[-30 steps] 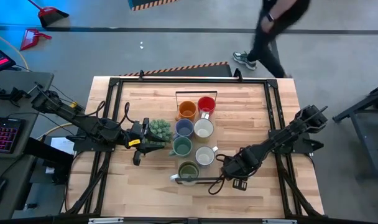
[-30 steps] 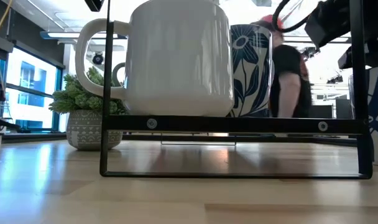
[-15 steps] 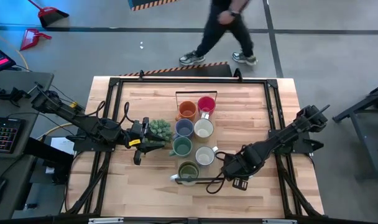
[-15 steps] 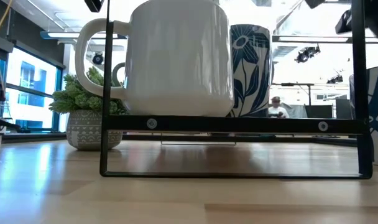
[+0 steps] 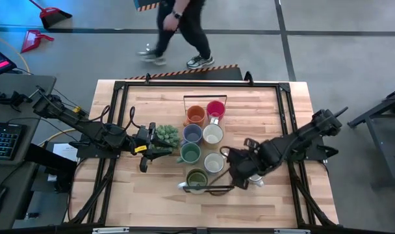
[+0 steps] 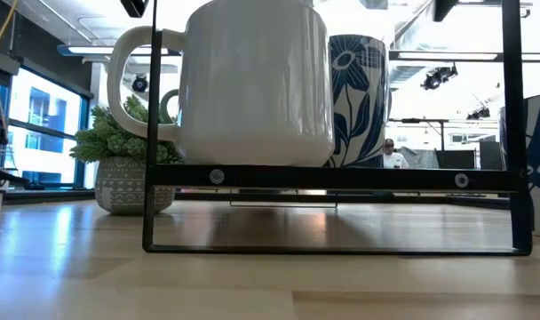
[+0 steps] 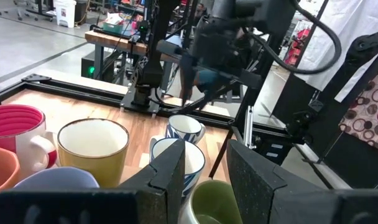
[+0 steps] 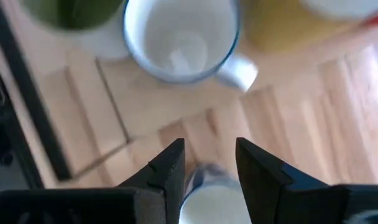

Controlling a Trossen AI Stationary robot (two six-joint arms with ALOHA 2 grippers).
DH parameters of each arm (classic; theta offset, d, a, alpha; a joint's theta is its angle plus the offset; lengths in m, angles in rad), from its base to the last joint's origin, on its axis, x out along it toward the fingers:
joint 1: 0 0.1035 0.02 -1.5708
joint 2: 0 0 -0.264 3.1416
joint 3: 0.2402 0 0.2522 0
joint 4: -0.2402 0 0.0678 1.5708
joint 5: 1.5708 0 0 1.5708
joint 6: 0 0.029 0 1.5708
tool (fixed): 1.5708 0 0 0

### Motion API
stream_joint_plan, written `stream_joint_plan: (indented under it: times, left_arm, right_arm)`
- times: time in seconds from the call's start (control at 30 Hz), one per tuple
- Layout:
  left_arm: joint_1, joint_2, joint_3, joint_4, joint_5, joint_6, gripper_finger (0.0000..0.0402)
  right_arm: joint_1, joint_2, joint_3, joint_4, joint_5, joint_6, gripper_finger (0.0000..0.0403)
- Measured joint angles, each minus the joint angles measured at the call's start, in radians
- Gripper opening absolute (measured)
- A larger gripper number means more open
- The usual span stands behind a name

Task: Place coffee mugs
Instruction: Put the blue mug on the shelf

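Seven coffee mugs stand in two rows near the middle of the desk [image 5: 275, 104], within a black wire frame [image 5: 204, 97].

- **Left row, far edge to near edge:** orange mug [image 5: 195, 115], lavender-blue mug [image 5: 192, 133], teal-green mug [image 5: 190, 153], olive-green mug [image 5: 197, 179].
- **Right row, far edge to near edge:** pink-red mug [image 5: 216, 109], cream mug [image 5: 213, 134], white mug with a blue rim [image 5: 214, 162].
- **Spacing:** neighbouring mugs sit close or touching. The pictures do not settle which.

**Right gripper** [image 8: 207, 155]: it is on the right side of the frame, near the white mug and the olive-green mug, pointing toward the rows. Its jaws are partly open above an eighth mug, the blue-patterned mug [image 8: 212, 202]. In the left wrist view this mug stands on the desk surface.

**Left gripper** [image 7: 201, 165]: it is on the left side of the rows, just beside a spiky green potted plant [image 5: 166, 136]. Its jaws stand partly apart with nothing between them.

**Low view:** a large white mug [image 6: 252, 80] and a blue floral mug [image 6: 359, 98] show behind the frame's near rail, with the plant beyond them.

**Beyond the desk:** a person [image 5: 181, 26] is on the floor past the far edge.
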Motion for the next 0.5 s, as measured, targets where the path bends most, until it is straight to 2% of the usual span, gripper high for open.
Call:
stream_joint_plan:
  times: [0.27, 0.5]
  left_arm:
    - [0.000, 0.000, 0.000, 0.000, 0.000, 0.000, 0.0106]
    - [0.000, 0.000, 0.000, -0.001, 0.000, 0.000, 0.0106]
  right_arm:
    - [-0.133, 0.002, 0.001, 0.109, 0.029, -0.126, 0.0119]
    - [-0.200, 0.050, 0.001, 0.198, -0.010, -0.254, 0.0119]
